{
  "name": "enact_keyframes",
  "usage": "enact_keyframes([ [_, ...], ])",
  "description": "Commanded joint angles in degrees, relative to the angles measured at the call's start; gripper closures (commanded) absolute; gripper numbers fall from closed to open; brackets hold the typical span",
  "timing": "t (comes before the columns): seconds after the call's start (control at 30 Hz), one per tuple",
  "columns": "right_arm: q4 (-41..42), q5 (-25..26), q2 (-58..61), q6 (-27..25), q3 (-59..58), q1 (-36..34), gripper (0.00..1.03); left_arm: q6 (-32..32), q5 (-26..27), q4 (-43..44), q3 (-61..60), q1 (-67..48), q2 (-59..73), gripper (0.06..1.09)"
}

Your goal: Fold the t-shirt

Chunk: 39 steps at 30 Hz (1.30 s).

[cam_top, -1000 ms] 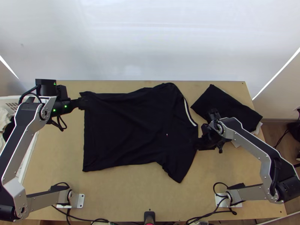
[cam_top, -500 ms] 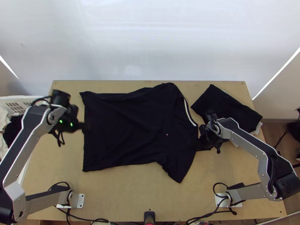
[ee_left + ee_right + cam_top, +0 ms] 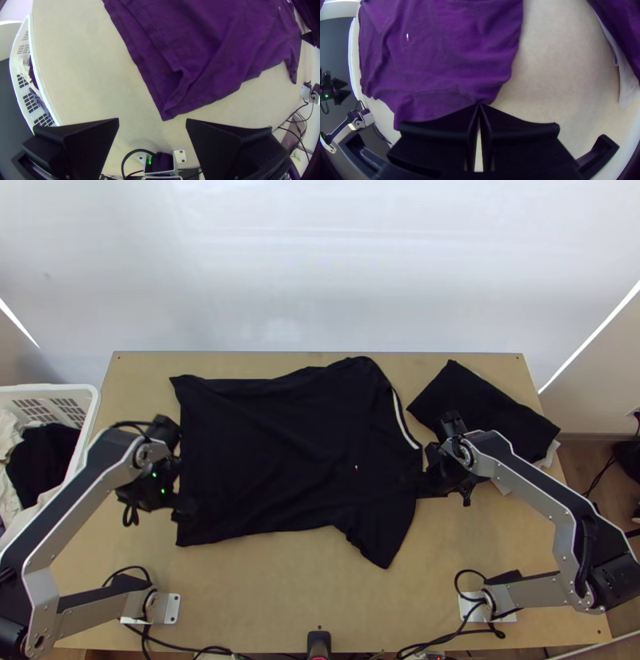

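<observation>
The black t-shirt (image 3: 280, 452) lies spread on the table, its neckline toward the right; in the left wrist view the t-shirt (image 3: 213, 43) looks purple. Beside its lower left hem corner is my left gripper (image 3: 186, 506); in its wrist view the left gripper (image 3: 151, 123) stands open, with the t-shirt's corner beyond the gap between its fingers. My right gripper (image 3: 424, 487) is at the t-shirt's right edge, near the shoulder and sleeve. In the right wrist view the right gripper (image 3: 479, 106) is shut on the t-shirt's edge, where the cloth (image 3: 446, 73) gathers at the tips.
Another dark folded garment (image 3: 488, 412) lies at the back right, with something white under it. At the left a white basket (image 3: 90, 412) holds white and dark clothes. Cables (image 3: 200, 650) run along the table's near edge.
My left gripper has left its place above the t-shirt's far left corner and moved down the picture along the hem to the near left corner. The right gripper has barely shifted.
</observation>
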Motion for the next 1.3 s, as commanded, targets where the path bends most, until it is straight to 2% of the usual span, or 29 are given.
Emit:
enact_keyframes([
  [0.0,0.1,0.0,-0.6,0.0,0.3,-0.2,1.00,1.1,-0.7,0.8,-7.7,-3.2,-0.2,0.12],
  [0.1,0.1,0.0,-0.7,0.0,0.4,-0.2,1.00,1.1,-0.7,3.3,-9.9,-5.1,-0.3,0.20],
  [0.3,0.0,0.0,-1.1,0.1,1.0,0.0,1.00,1.1,-0.7,7.7,-13.5,-6.6,0.1,0.20],
  [0.33,0.0,0.0,-1.1,0.1,1.1,0.0,1.00,1.1,-0.6,8.4,-14.0,-6.9,0.1,0.23],
  [0.43,0.0,0.0,-1.3,0.2,1.3,0.1,1.00,1.1,-0.6,13.3,-15.2,-6.9,0.1,0.53],
  [0.47,0.0,0.0,-1.4,0.3,1.3,0.1,1.00,1.1,-0.6,14.0,-15.2,-6.9,0.3,0.54],
  [0.8,0.0,0.0,-2.0,0.3,1.2,0.2,1.00,1.1,-0.5,15.6,-16.9,-6.7,1.2,0.55],
  [0.93,-0.1,0.0,-2.1,0.3,1.2,0.1,1.00,1.0,-0.5,15.7,-16.7,-6.8,0.6,0.75],
  [1.03,-0.1,0.0,-2.2,0.4,1.3,0.1,1.00,1.0,-0.5,15.9,-16.7,-6.8,0.4,0.82],
  [1.07,-0.1,0.0,-2.3,0.4,1.4,0.1,1.00,1.1,-0.5,16.2,-16.7,-6.8,0.1,0.90],
  [1.1,-0.2,0.0,-2.3,0.3,1.6,0.0,1.00,1.2,-0.6,17.6,-16.9,-6.8,-0.6,1.04],
  [1.27,-0.6,0.0,-3.0,0.3,2.5,-1.1,1.00,2.0,-0.5,17.9,-15.3,-4.6,-2.8,1.05],
])
